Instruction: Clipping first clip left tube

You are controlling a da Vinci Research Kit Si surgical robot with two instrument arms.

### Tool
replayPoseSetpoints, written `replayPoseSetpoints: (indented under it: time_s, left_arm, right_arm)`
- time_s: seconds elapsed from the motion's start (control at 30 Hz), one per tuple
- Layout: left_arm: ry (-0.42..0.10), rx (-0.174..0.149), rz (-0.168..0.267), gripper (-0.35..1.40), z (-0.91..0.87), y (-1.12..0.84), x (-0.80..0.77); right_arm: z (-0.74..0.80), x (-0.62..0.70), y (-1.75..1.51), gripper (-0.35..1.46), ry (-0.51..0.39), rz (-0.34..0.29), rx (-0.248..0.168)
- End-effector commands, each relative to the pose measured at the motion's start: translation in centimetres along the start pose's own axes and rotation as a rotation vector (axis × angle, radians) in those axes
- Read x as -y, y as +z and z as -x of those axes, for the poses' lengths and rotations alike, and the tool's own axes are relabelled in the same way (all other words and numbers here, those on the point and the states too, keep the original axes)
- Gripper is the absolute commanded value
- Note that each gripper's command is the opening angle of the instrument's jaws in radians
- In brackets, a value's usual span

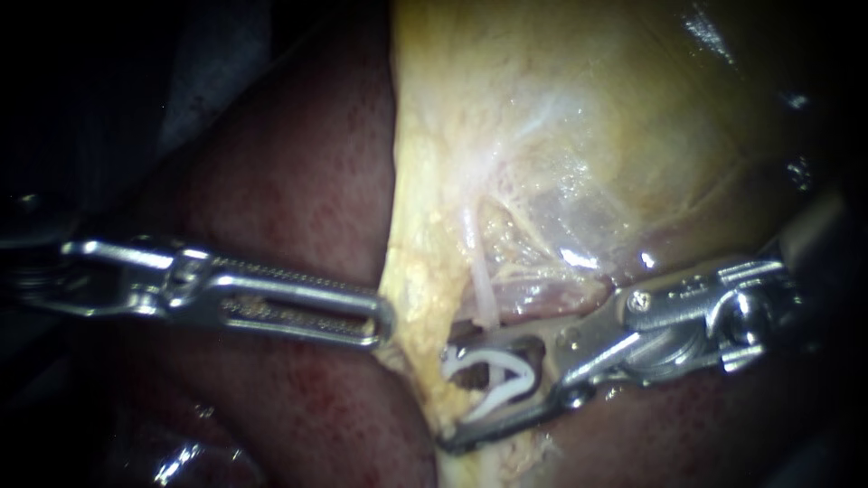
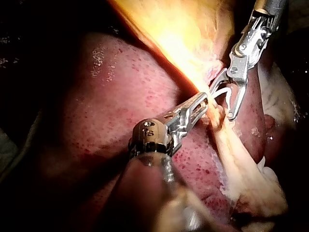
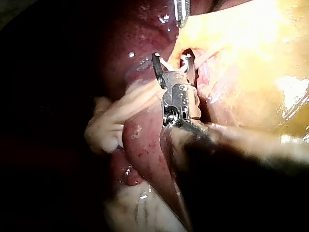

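My left instrument comes in from the left, its long slotted jaws shut on the yellow edge of the gallbladder. In the left wrist view the same hold on that edge shows at the left instrument. A thin pale tube runs down the yellow tissue to the upper jaw of my right instrument. Its jaws stand wide apart, with a white clip seated between them. Whether the tube lies inside the clip I cannot tell. The right wrist view shows the right instrument spread against the yellow edge.
Dark red liver lies left of and below the gallbladder and under both instruments. A pale fatty strand hangs from the gripped edge across the liver. The left instrument is seen just beyond the right one's jaws.
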Motion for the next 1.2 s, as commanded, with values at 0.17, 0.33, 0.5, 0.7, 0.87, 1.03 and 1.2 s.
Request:
replayPoseSetpoints:
  time_s: [0.17, 0.33, 0.5, 0.7, 0.87, 1.03, 1.2]
  left_arm:
    - [-0.001, 0.001, 0.001, -0.35, 0.0, 0.0, 0.0]
    - [-0.001, 0.001, 0.002, -0.35, 0.0, 0.01, 0.0]
    - [-0.001, 0.001, 0.002, -0.35, 0.0, 0.01, 0.0]
    - [-0.001, 0.001, 0.002, -0.35, 0.0, 0.02, 0.0]
    - [-0.001, 0.001, 0.003, -0.35, 0.0, 0.02, 0.0]
    - [0.0, 0.0, 0.0, -0.35, 0.0, 0.03, 0.0]
    - [0.0, 0.0, 0.001, -0.35, 0.0, 0.04, 0.0]
  right_arm:
    - [-0.06, 0.01, 0.08, 0.56, 0.002, 0.002, 0.0]
    - [-0.08, 0.05, 0.12, 0.56, 0.001, -0.001, 0.002]
    - [-0.09, 0.08, 0.14, 0.54, 0.006, -0.002, 0.003]
    - [-0.11, 0.09, 0.18, 0.53, 0.011, -0.003, 0.004]
    - [-0.1, 0.09, 0.22, 0.51, 0.021, -0.019, 0.013]
    - [-0.08, 0.1, 0.23, 0.41, 0.031, -0.042, 0.025]
    - [-0.06, 0.11, 0.24, 0.16, 0.024, -0.075, 0.044]
